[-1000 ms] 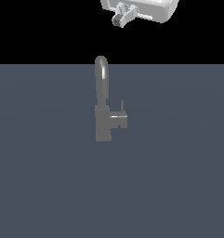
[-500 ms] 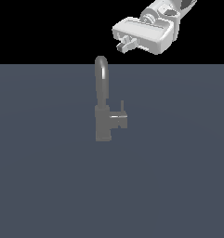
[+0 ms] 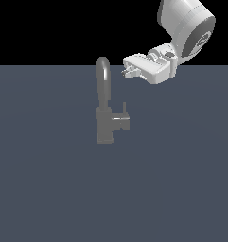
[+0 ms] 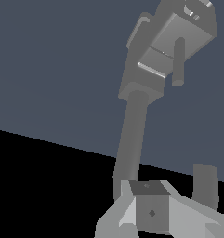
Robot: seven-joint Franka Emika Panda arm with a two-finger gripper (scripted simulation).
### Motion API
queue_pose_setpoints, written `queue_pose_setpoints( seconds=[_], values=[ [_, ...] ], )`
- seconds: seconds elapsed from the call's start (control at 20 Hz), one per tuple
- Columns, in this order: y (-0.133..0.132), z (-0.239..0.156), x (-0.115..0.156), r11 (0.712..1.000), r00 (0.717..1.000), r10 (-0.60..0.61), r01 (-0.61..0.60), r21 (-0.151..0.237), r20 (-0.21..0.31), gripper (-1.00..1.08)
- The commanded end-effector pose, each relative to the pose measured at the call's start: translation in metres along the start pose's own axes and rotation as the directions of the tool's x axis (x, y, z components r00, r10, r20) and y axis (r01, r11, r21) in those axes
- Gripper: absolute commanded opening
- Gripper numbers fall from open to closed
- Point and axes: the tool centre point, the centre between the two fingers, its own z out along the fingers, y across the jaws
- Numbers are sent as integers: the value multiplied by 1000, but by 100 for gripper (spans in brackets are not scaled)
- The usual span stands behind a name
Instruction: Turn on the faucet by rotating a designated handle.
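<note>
Exterior view: the faucet (image 3: 105,118) stands upright on the table (image 3: 49,189). Its handle (image 3: 123,120) projects toward the exterior view's right. The claw (image 3: 126,71) hovers above it, empty; finger spacing cannot be determined.

Wrist view: the pin lever (image 4: 178,62) appears rigid, thin and probably slippery; grip it near mid-length.

No legible text, label, brand, number or sign appears in either view. The faucet (image 3: 106,108), the gripper (image 3: 127,71) and the grey surface (image 3: 181,179) carry plain, unmarked finishes.

Flat, even, dim render lighting; sharp, shadowless.
</note>
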Motion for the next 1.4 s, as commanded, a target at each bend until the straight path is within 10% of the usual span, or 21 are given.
queue_pose_setpoints(
  seconds=[0.0, 0.65, 1.35],
  values=[
    [-1, 3, 22, 997, 997, 49, -52, 50, 58, -100],
    [4, 29, 101, 941, 936, 204, -268, 204, 288, -100],
    [11, 37, 108, 929, 922, 221, -299, 220, 319, -100]
  ],
)
